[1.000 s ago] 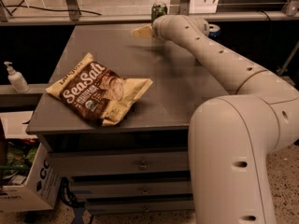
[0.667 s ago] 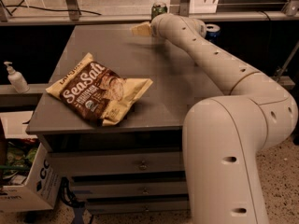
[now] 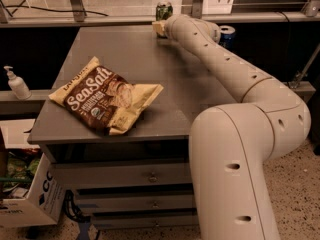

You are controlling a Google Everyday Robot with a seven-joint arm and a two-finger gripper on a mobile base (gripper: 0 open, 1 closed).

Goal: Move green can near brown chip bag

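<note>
The green can [image 3: 164,10] stands upright at the far edge of the grey table [image 3: 150,69], dark green with a silver top. My gripper [image 3: 159,29] is at the end of the long white arm [image 3: 225,64], low over the table just in front of the can and very close to it. The brown chip bag [image 3: 105,96] lies flat at the table's front left, with white "Sea Salt" lettering and pale yellow edges. It is far from the can and the gripper.
A dark blue can [image 3: 227,34] stands at the far right, partly behind the arm. A soap pump bottle [image 3: 16,83] sits on a ledge at the left. A cardboard box [image 3: 25,194] is on the floor. Drawers are below the tabletop.
The gripper has edged slightly closer to the green can. The chip bag and the blue can have not moved, but the green can has shifted slightly left.
</note>
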